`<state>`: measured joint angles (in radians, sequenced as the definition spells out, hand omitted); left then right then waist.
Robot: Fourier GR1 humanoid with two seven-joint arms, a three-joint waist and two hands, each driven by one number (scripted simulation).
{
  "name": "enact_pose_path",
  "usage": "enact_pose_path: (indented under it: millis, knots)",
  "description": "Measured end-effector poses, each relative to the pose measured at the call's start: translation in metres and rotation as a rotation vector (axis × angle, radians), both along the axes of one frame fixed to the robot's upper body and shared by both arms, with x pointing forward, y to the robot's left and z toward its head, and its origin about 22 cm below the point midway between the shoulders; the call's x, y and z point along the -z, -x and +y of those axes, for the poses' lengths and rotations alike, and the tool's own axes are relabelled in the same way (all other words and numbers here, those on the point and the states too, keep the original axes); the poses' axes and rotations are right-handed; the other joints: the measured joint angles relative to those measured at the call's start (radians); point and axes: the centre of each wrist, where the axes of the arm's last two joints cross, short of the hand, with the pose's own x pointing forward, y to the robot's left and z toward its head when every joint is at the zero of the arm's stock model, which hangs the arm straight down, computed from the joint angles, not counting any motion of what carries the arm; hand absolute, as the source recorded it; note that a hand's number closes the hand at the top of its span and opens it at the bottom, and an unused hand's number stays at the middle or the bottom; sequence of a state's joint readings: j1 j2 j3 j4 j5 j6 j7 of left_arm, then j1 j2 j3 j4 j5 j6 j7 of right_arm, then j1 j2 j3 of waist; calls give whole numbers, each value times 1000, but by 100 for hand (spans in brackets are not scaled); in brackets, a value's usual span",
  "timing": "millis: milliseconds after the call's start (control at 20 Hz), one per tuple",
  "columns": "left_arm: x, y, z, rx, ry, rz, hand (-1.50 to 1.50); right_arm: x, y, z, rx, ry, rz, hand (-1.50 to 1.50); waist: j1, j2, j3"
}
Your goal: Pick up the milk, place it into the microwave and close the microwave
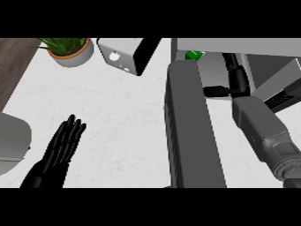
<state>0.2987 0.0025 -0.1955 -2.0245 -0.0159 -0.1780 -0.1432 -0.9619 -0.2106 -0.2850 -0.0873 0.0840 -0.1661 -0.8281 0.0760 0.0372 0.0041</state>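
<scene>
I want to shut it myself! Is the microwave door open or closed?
Open. The microwave door swings out over the counter, and the right hand reaches inside the microwave.

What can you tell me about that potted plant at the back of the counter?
The potted plant sits upright near the counter's far left, on the white speckled top beside where a dark wood surface begins. It has spiky green leaves in a round, pale grey pot with tan soil or lining at its rim. Nothing touches it; a white appliance stands to its right.

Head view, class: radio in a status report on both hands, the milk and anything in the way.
Left black hand open, resting over white counter. Right black hand inside grey microwave, fingers unclear. Green-topped milk carton inside. Dark grey microwave door open.
</scene>
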Motion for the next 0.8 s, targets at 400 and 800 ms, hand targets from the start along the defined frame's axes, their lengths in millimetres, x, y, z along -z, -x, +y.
enact_pose_path:
  millis: [400, 800]
  knots:
    - [8, -14, -14, 122, -51, 46, 150, 32, 22, 3, -76, -104, 9, -150, -37, -18, -2]
    - [22, -38, -31, 243, -143, 68, 150, 60, 51, -23, -111, -128, -1, -150, -66, -31, -3]
